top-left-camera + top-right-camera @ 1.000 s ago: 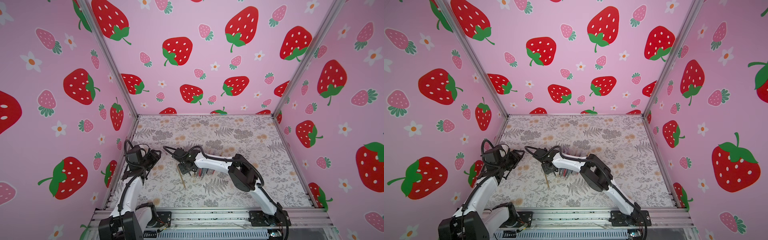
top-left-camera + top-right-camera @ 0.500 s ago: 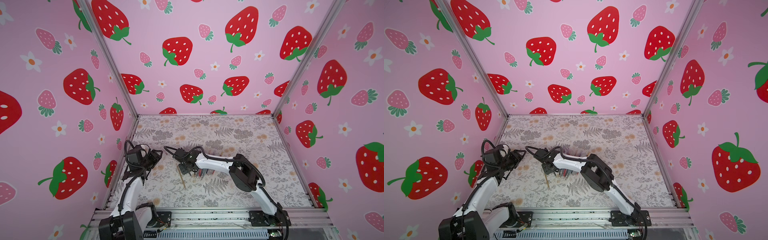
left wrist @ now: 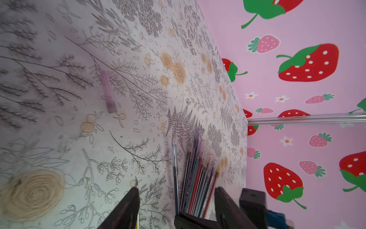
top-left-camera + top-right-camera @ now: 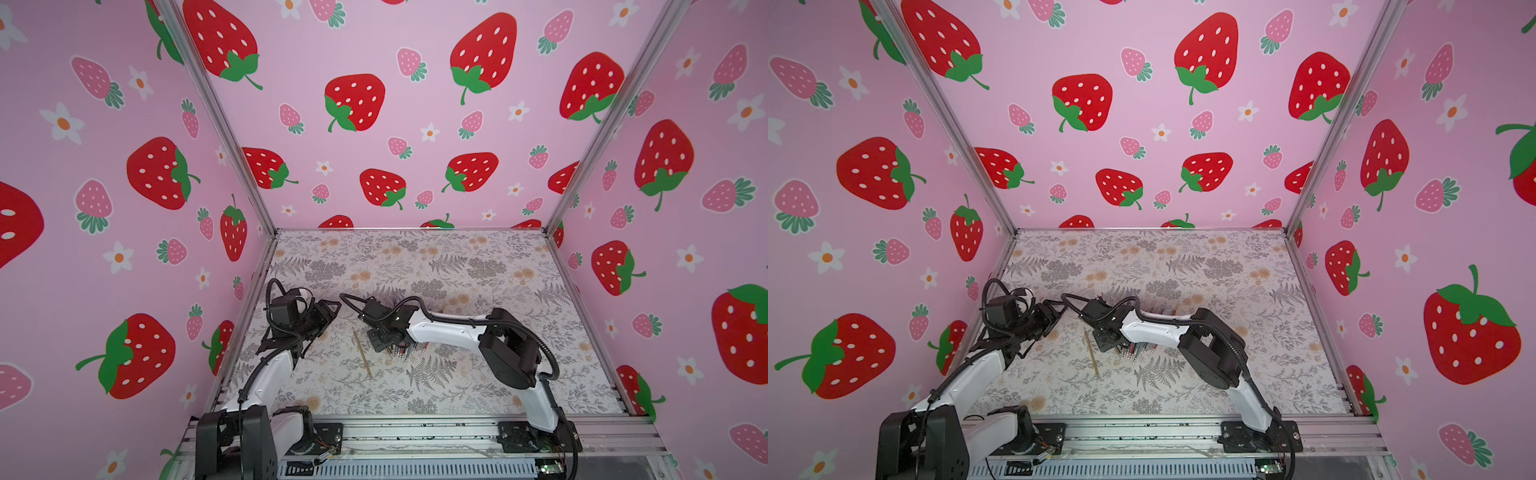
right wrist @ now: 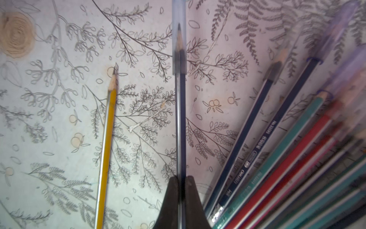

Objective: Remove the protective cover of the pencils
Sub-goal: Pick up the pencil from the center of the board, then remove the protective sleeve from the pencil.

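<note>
Here, the right gripper [image 5: 181, 179] lay low over the table [image 4: 457, 270], its fingers [image 5: 172, 198] pressed narrow on a dark pencil [image 5: 181, 123]. That pencil ran straight out from the fingers along the table, its point sheathed in a clear cap [image 5: 179, 39]. The cap reached a short way down the shaft, and the lead showed through it.

The pencils [image 5: 287, 158] lay fanned just beside the dark pencil, touching one another, with dark blue, teal and red shafts among them. Several of their tips wore violet caps [image 5: 340, 29], blurred in the right wrist view. In both top views this bundle lay on the table under the right wrist, toward the near left part of the surface, its pale ends pointing at the near edge.

A yellow pencil [image 5: 107, 138] lay alone on the table with a bare sharpened point. It sat near the dark pencil, on the side away from the bundle, touching neither.

The left gripper [image 4: 328, 309] stood near the left wall, pointed toward the right gripper. Its fingers [image 3: 128, 206] were parted at a middling width with nothing between them.

A loose cap [image 3: 108, 93], pinkish and translucent, lay flat on the table, well apart from the bundle.
</note>
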### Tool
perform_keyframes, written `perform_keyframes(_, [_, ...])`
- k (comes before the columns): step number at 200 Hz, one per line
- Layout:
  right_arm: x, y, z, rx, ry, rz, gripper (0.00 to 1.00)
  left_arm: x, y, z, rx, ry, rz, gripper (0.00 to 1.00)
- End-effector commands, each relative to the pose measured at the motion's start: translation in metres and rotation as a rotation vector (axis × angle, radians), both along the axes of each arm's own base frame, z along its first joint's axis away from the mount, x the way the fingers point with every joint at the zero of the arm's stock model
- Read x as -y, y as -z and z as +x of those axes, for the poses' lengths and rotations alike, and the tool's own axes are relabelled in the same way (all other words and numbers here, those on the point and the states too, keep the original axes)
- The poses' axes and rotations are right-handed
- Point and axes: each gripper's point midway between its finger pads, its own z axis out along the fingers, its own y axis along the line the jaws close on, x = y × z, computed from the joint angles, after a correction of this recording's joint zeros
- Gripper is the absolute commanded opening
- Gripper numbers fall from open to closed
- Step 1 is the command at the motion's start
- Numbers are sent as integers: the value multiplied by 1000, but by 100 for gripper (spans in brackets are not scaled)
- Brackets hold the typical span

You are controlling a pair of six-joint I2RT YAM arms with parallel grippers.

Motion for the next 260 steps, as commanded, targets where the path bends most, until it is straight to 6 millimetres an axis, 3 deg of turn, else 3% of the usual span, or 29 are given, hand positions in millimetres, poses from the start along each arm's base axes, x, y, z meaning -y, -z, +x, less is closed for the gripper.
perform_keyframes(1, [-5, -22, 3, 44, 4, 75, 0, 19, -4, 10, 25, 41, 6, 64])
perform_keyframes(39, [-5, -32, 1, 51, -4, 122, 0, 45, 1, 19, 12, 103, 1, 64])
perform_keyframes(112, [-15, -40, -9, 39, -43, 164, 0, 52, 10, 33, -2, 117, 6, 62])
perform_keyframes(182, [-23, -44, -18, 38, -78, 191, 0, 60, 21, 41, -23, 146, -9, 44])
perform_keyframes(228, [-25, -42, -21, 33, -88, 188, 0, 61, 22, 42, -26, 152, -8, 24])
perform_keyframes(260, [-26, -42, -22, 34, -91, 188, 0, 63, 20, 42, -19, 156, -8, 18])
